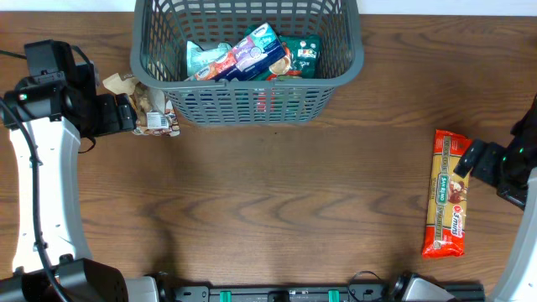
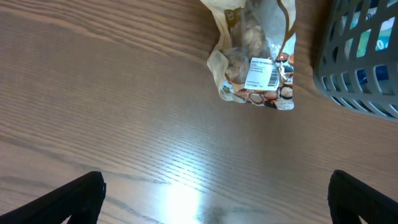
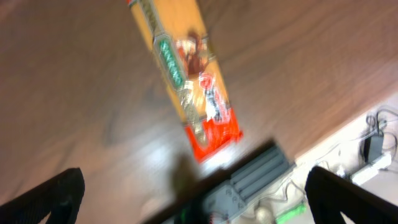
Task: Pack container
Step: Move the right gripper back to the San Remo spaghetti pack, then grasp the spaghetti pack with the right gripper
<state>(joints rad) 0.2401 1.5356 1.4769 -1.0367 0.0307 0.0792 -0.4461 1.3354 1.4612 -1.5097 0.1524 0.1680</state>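
The dark grey slatted container (image 1: pixel 252 105) stands at the back middle and holds several packets; its corner shows in the left wrist view (image 2: pixel 367 68). A clear brownish snack bag (image 1: pixel 147 109) with a white label lies against the container's left side, also in the left wrist view (image 2: pixel 255 59). My left gripper (image 1: pixel 126 113) is open and empty just left of that bag. A long orange-and-red pasta packet (image 1: pixel 446 193) lies at the right, blurred in the right wrist view (image 3: pixel 186 74). My right gripper (image 1: pixel 474 159) is open and empty at the packet's right edge.
The table's front edge with a grey rail and cables (image 3: pixel 261 177) shows in the right wrist view. Bare wood table (image 1: pixel 277 201) lies between the two arms.
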